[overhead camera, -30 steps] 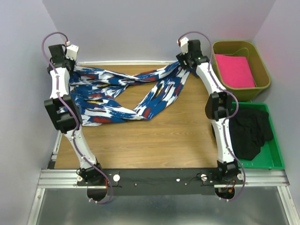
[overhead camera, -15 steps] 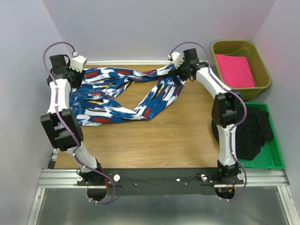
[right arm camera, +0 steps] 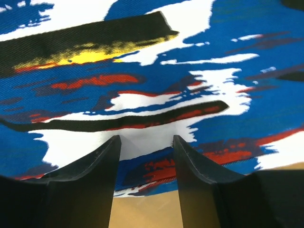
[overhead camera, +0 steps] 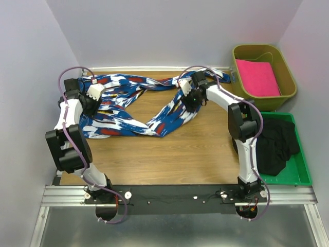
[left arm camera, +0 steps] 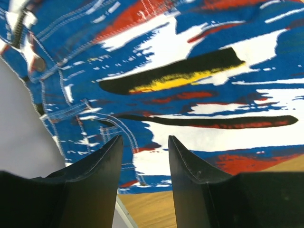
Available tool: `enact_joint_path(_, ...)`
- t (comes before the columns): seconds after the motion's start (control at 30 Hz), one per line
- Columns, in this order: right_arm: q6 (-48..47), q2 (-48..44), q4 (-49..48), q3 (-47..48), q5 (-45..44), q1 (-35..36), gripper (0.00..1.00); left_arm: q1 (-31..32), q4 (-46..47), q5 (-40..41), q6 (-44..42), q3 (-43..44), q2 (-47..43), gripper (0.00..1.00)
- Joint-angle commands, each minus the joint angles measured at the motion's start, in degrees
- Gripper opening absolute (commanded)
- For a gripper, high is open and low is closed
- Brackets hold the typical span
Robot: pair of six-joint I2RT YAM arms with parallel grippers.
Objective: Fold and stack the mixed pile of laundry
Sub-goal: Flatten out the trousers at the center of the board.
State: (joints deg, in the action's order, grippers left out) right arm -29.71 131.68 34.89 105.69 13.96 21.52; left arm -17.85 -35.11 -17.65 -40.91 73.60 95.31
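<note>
The long blue cloth (overhead camera: 128, 121) with white, red and black blotches lies spread and twisted over the left and middle of the wooden table (overhead camera: 195, 149). My left gripper (overhead camera: 95, 100) hovers over its left end, jaws apart. In the left wrist view the left gripper (left arm camera: 145, 140) is open, the cloth (left arm camera: 190, 95) and a strip of wood showing between its fingers. My right gripper (overhead camera: 187, 102) is over the cloth's right end. In the right wrist view the right gripper (right arm camera: 146, 140) is open, tips close to the cloth (right arm camera: 142, 71). The black garment (overhead camera: 275, 144) lies crumpled in the green tray.
A green tray (overhead camera: 303, 177) sits at the table's right edge. Behind it stands an olive bin (overhead camera: 289, 64) holding a folded pink cloth (overhead camera: 257, 77). Grey walls close in on the left, right and back. The table's near half shows bare wood.
Both grippers have come back from the far edge and lowered over the cloth. The left jaws opened and let go of the cloth; the right jaws narrowed. The cloth's upper band settled along the far edge.
</note>
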Motion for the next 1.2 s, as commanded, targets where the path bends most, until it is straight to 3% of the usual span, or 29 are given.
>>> enact_joint_path(0.0, -1.0, -4.9, 15.1, -18.6, 5.0, 4.5, 0.53, 0.4, 0.4, 0.3, -3.2, -3.0, -2.9, 0.5)
enact_joint_path(0.13, -0.6, -15.3, 19.8, -28.6, 14.8, 8.8, 0.5, 0.4, -1.5, -2.3, -6.0, -3.2, -3.4, 0.49)
enact_joint_path(0.23, -1.3, -22.4, 25.7, -28.3, 21.7, 9.2, 0.5, 1.6, -4.2, -5.4, -10.3, -3.1, -4.9, 0.48)
enact_joint_path(0.4, 1.6, -30.9, 19.4, -27.8, 9.5, 7.0, 0.62, 6.6, -4.8, -7.2, -16.3, -6.0, -10.0, 0.48)
enact_joint_path(0.53, 0.1, -27.8, 15.2, -24.8, 1.1, 4.4, 0.77, 12.2, -3.6, -7.0, -17.1, -6.9, -11.1, 0.5)
enact_joint_path(0.63, -0.5, -24.6, 11.0, -22.6, -2.4, 2.7, 0.8, 16.0, 0.2, -5.1, -15.5, -6.9, -9.8, 0.51)
enact_joint_path(0.8, -4.1, -18.5, 7.8, -18.9, -5.4, 1.9, 0.8, 21.7, 3.7, -1.4, -16.7, -3.8, -3.4, 0.51)
enact_joint_path(0.93, -6.3, -15.4, 4.9, -19.7, -6.7, 1.5, 0.81, 24.0, 0.6, -1.6, -19.9, 0.7, 3.0, 0.52)
enact_joint_path(1.1, -8.7, -12.3, 3.4, -23.2, -7.4, 1.4, 0.81, 25.8, -3.6, -1.1, -26.6, 0.1, 6.6, 0.52)
enact_joint_path(1.17, -9.2, -11.9, 3.3, -24.9, -8.1, 1.5, 0.73, 25.8, -4.3, 0.3, -27.7, -1.5, 6.6, 0.52)
